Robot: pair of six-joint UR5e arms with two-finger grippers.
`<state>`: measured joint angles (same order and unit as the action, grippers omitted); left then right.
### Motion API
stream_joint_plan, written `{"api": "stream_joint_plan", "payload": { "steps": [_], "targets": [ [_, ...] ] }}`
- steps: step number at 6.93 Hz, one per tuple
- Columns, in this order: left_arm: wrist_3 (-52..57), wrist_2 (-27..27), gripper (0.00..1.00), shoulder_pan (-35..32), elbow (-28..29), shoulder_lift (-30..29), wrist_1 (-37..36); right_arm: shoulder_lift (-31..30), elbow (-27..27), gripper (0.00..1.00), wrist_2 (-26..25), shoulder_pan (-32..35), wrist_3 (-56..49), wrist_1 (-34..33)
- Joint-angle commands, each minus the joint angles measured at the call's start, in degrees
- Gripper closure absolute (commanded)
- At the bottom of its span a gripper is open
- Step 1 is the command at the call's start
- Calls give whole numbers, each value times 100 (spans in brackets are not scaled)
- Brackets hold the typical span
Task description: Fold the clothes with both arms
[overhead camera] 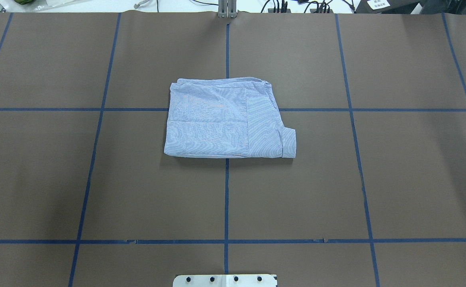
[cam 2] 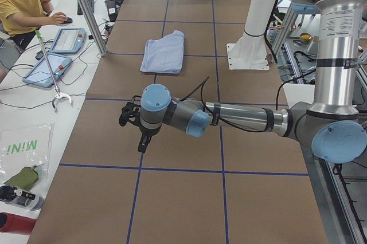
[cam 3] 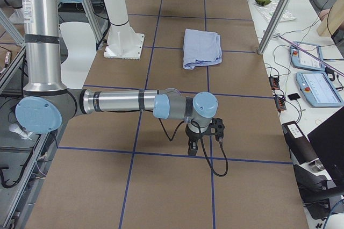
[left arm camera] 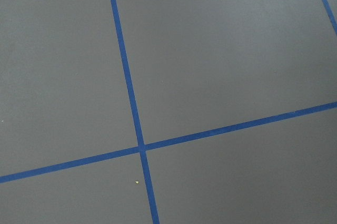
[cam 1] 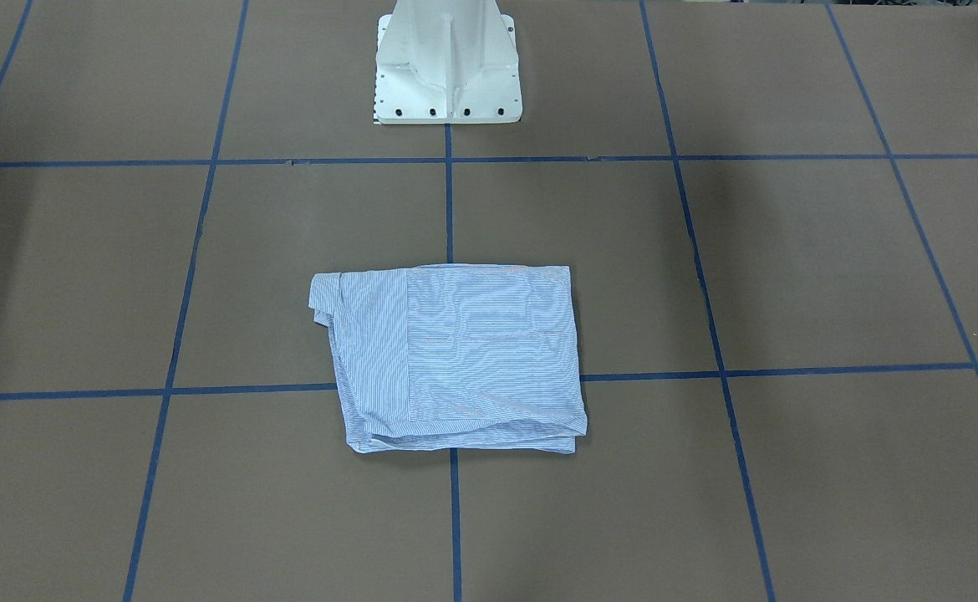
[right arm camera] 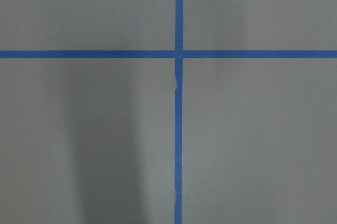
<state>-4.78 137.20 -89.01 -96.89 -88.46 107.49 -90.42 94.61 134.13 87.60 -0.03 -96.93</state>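
The light blue-and-white striped shirt point(cam 1: 455, 359) lies folded into a flat rectangle at the middle of the brown table, with a cuff sticking out at one corner point(overhead camera: 289, 142). It also shows in the left side view point(cam 2: 163, 52) and the right side view point(cam 3: 201, 48). My left gripper point(cam 2: 139, 138) hangs over bare table far off to the shirt's left. My right gripper point(cam 3: 193, 147) hangs over bare table far off to its right. Both show only in the side views, so I cannot tell whether they are open or shut. Neither touches the shirt.
The white pedestal base point(cam 1: 447, 67) stands at the robot's edge of the table. Blue tape lines point(overhead camera: 226, 199) mark a grid on the table. Both wrist views show only table and tape point(left arm camera: 139, 148). An operator point(cam 2: 23, 3), tablets and cables sit beside the table.
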Motion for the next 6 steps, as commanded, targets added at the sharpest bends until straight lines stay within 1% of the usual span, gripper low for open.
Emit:
{"api": "stream_joint_plan", "payload": {
  "steps": [1, 6],
  "targets": [
    [-5, -9, 0, 6, -5, -5, 0, 16, 84, 0, -122, -6, -41, 16],
    [4, -18, 0, 7, 4, -5, 0, 16, 57, 0, -141, -24, 3, 8]
  ]
}}
